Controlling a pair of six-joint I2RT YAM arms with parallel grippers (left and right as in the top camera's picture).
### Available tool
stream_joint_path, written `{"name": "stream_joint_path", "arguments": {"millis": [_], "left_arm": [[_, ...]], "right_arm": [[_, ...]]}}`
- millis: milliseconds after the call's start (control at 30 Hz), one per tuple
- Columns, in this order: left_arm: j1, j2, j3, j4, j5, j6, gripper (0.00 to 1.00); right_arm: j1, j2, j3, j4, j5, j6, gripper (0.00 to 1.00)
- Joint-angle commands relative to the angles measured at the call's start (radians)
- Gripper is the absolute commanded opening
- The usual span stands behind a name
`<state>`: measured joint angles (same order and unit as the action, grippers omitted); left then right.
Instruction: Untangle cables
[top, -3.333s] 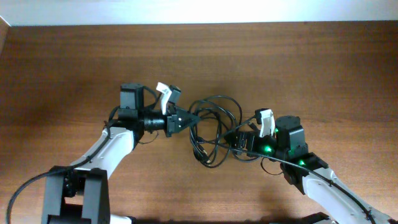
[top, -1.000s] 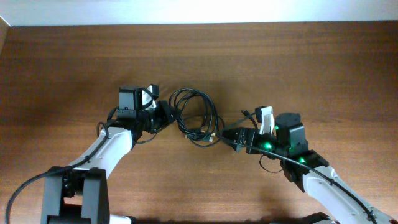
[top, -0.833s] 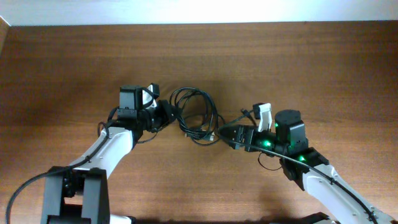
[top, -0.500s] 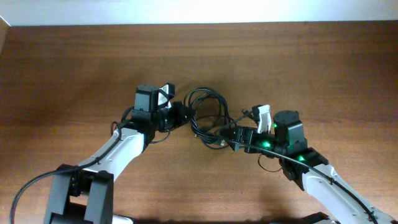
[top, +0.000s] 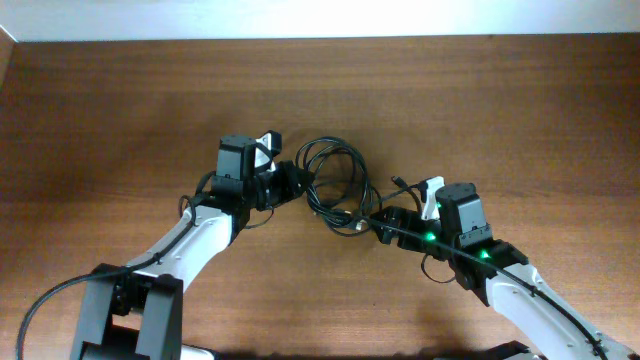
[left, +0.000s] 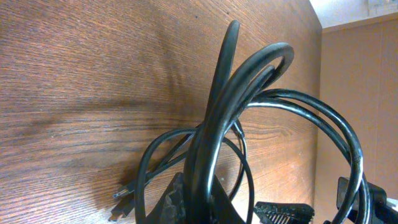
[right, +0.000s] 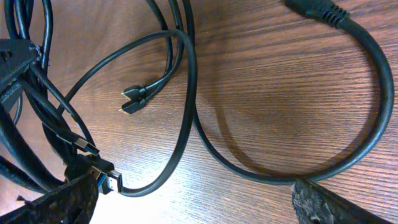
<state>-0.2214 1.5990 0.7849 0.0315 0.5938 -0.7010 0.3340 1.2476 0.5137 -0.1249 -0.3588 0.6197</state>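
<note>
Left tool (top: 295, 184) pinches cables (left: 208, 143); right tool (top: 383, 218) spread

Overhead straight down, wrist views close, low — all share cables (top: 335, 185)

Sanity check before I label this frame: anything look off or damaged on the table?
No damage or spill visible. One oddity: the left pincer is shut on several strands of the cables at once, bunching a loop together. The right pincer is open beside the tangle, holding nothing.
</note>
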Motion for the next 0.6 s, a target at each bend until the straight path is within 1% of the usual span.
{"name": "stream_joint_path", "arguments": {"millis": [0, 67, 200, 267, 567], "left_arm": [[0.000, 0.003, 0.001, 0.013, 0.012, -0.005, 0.00], [0.000, 0.003, 0.001, 0.014, 0.011, -0.005, 0.00], [0.000, 0.003, 0.001, 0.021, 0.008, -0.005, 0.00], [0.000, 0.003, 0.001, 0.021, 0.008, -0.005, 0.00], [0.000, 0.003, 0.001, 0.020, 0.013, -0.002, 0.00]], "right_arm": [[0.006, 0.005, 0.014, 0.002, 0.012, -0.013, 0.99], [0.006, 0.005, 0.014, 0.037, -0.049, -0.013, 0.99], [0.006, 0.005, 0.014, 0.233, -0.285, -0.013, 0.99], [0.007, 0.005, 0.014, 0.282, -0.343, -0.013, 0.99], [0.007, 0.005, 0.014, 0.282, -0.344, -0.013, 0.99]]}}
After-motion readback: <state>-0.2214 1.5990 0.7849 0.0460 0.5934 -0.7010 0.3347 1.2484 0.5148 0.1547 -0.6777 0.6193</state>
